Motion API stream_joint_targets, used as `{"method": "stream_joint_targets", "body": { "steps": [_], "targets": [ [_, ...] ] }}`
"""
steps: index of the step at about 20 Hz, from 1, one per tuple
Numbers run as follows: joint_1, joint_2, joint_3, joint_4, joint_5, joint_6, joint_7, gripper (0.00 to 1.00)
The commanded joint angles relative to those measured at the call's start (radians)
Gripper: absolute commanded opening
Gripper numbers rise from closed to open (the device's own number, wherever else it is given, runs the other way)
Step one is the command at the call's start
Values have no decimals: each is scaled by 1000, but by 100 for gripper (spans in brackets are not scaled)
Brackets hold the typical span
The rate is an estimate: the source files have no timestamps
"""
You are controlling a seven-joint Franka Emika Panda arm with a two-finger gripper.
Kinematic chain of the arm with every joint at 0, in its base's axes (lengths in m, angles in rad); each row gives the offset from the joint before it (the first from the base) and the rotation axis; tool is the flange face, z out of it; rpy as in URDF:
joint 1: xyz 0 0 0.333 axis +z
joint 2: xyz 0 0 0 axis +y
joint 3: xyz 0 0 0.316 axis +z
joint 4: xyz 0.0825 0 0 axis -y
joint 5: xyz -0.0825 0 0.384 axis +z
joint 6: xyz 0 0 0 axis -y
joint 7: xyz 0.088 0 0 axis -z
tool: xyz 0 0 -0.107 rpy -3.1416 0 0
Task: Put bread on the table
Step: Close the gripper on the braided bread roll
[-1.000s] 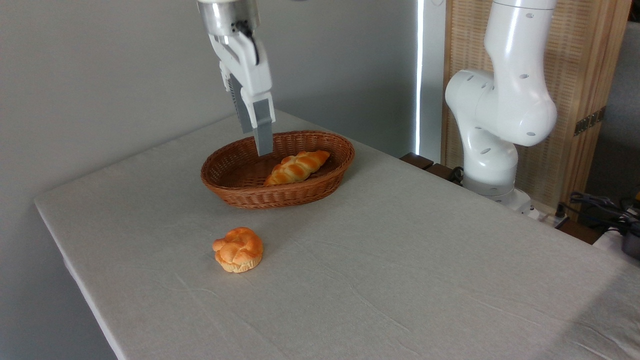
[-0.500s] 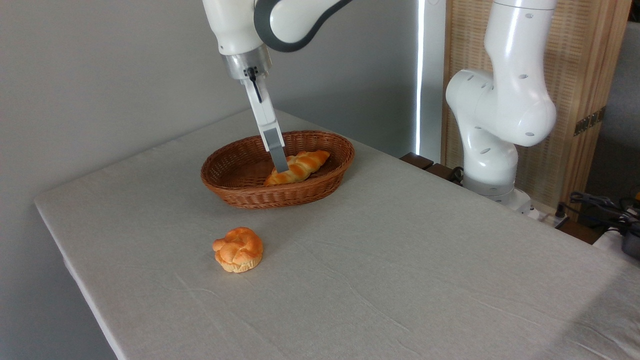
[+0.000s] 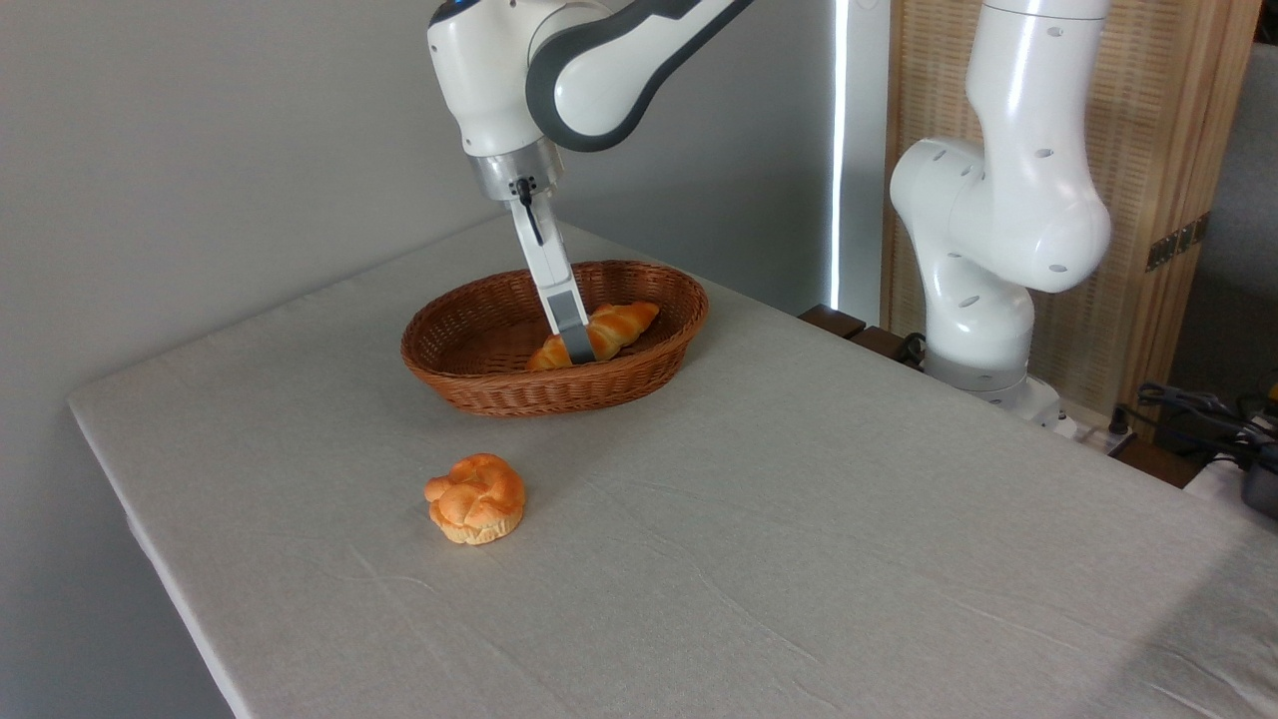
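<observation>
The bread (image 3: 624, 322), a long braided golden-orange loaf, lies in the brown wicker basket (image 3: 559, 394) at the back of the table (image 3: 799, 519). My gripper (image 3: 579, 350) reaches down into the basket over the loaf's middle. I see it edge-on. Its near grey finger (image 3: 571, 330) stands in front of the loaf and covers its middle, and the far finger is hidden behind it. The loaf's two ends show on either side and it rests in the basket.
A small round knotted bun (image 3: 476, 497) sits on the cloth in front of the basket, toward the left. The arm's white base (image 3: 988, 250) stands past the table's right rear edge, with cables (image 3: 1198, 409) and a wooden screen (image 3: 1178, 150) beyond.
The gripper came down from above the basket's rear rim, turned edge-on, and moved right and lower until it reached the loaf's middle. The loaf and bun have not moved.
</observation>
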Motion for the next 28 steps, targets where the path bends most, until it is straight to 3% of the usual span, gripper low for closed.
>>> {"method": "stream_joint_targets", "body": {
  "steps": [1,3,6,25,28],
  "targets": [
    [9,10,-4,-28,-10,24,19,44],
    [9,12,-4,-28,-12,24,17,30],
    [9,18,-4,-28,-13,24,17,25],
    [19,10,2,43,-19,14,-33,25],
    [27,10,8,136,-99,-37,-53,25]
  ]
}}
